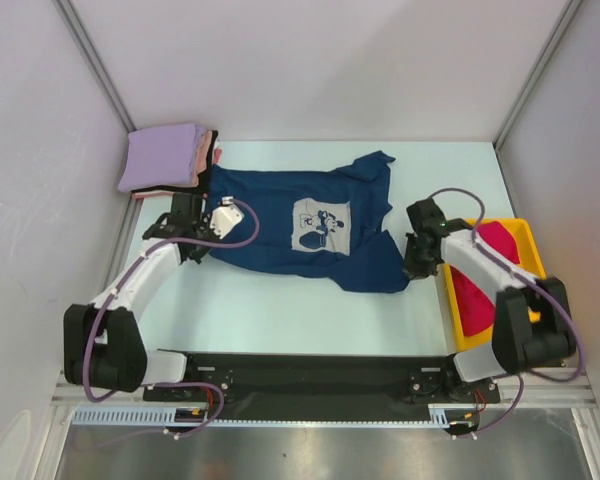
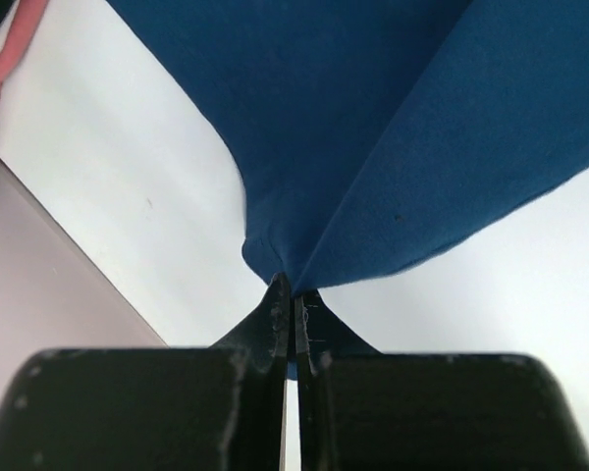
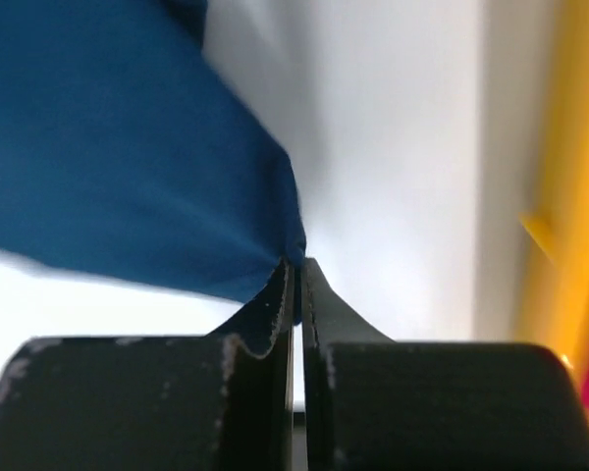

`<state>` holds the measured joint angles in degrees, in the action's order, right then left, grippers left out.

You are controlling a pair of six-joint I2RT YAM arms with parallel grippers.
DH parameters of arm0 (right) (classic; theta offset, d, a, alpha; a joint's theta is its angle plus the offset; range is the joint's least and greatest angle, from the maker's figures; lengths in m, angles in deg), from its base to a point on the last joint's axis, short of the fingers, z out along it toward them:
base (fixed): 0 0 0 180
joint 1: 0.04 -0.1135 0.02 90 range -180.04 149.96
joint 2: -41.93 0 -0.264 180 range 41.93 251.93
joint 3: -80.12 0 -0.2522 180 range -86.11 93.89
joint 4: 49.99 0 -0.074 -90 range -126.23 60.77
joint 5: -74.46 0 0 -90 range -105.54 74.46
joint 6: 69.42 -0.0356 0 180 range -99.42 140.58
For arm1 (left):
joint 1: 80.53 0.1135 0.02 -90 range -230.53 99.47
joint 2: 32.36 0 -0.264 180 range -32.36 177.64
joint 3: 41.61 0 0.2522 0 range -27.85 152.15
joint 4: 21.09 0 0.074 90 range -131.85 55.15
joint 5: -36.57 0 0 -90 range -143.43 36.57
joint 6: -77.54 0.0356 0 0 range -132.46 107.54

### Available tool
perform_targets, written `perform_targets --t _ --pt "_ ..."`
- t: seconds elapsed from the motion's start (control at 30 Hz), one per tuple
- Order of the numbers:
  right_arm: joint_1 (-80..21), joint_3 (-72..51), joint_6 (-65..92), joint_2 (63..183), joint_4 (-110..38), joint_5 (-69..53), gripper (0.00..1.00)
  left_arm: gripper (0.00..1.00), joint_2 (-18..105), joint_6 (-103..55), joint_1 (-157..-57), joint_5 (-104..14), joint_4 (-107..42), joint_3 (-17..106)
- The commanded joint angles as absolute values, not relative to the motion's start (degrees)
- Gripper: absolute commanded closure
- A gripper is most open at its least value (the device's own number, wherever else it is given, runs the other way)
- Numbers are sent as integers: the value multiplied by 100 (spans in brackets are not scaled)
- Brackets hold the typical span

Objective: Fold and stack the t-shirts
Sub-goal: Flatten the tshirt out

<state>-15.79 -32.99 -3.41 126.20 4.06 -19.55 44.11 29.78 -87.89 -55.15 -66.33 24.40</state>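
Note:
The navy blue t-shirt [image 1: 300, 230] with a white cartoon-mouse print lies spread on the table centre, print up. My left gripper [image 1: 202, 246] is shut on its left edge; the left wrist view shows the cloth [image 2: 393, 137] pinched at the fingertips. My right gripper [image 1: 416, 262] is shut on its right lower corner; the right wrist view shows the cloth [image 3: 128, 147] pinched there. A stack of folded shirts with lavender on top [image 1: 163, 157] sits at the back left, pink and black below. A crimson shirt [image 1: 480, 280] lies in the yellow tray [image 1: 528, 240].
The yellow tray stands at the right table edge, close beside my right arm; it also shows in the right wrist view [image 3: 569, 196]. Grey walls enclose the table on the left, back and right. A pink cloth edge [image 2: 5, 69] shows in the left wrist view.

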Motion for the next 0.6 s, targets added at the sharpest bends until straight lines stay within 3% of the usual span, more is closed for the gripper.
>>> perform_targets --t 0.0,0.1,0.3,0.57 --pt "-1542 -2435 -482 11308 1805 -2432 100 100 3666 3236 -8739 -5203 -7542 2621" --pt "-1498 -1320 -438 10664 3270 -2301 100 100 2999 3508 -8686 -4896 -8516 2761" --pt "-1446 1028 -104 10441 3856 -1615 100 100 2327 3554 -8590 -4008 -9812 3647" --pt "-585 3048 503 13207 2135 -1124 100 100 4353 2815 -8590 -4437 -8428 5809"
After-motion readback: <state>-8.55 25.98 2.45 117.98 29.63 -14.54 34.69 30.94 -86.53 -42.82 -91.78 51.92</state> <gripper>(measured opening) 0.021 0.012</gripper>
